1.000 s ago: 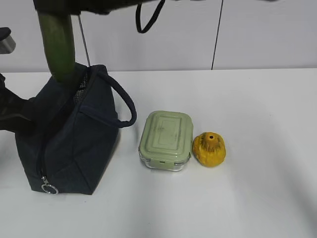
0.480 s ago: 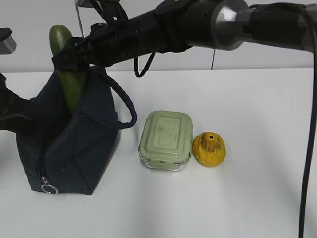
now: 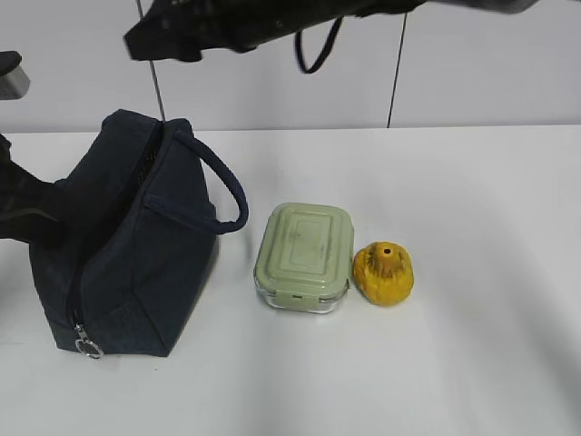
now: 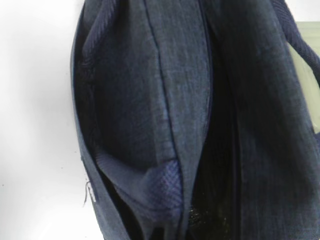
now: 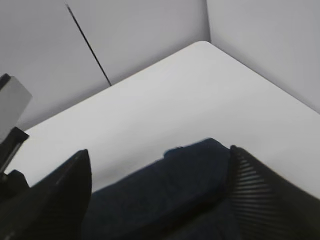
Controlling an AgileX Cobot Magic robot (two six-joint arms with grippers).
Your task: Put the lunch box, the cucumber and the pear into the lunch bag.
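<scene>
Exterior view, left to right. The left arm is a dark shape at the desk's left edge, pressed against the left side of the lunch bag. Left gripper itself: visible at the bag's left side; its jaws are closed. The left wrist view is filled by navy fabric, looking down along the lunch bag into a dark open gap at its top.

Lunch bag stands upright on the left part of the white desk, closer to the near edge than the far one. Its padded handle loops out to the right. Silver ring zipper pull hangs at the bag's lower left front corner. Cucumber: not visible in any view.

Lunch box sits flat near desk centre, just right of the bag but apart from it, sage-green lid on. Pear sits just beside the box's right side, dimpled hole up; touching or a hair apart, cannot tell.

Right arm crosses the top of the exterior view, above the bag and clear of it. Right wrist view: the right gripper has its two dark fingers spread wide with nothing between them; bag top lies below.
</scene>
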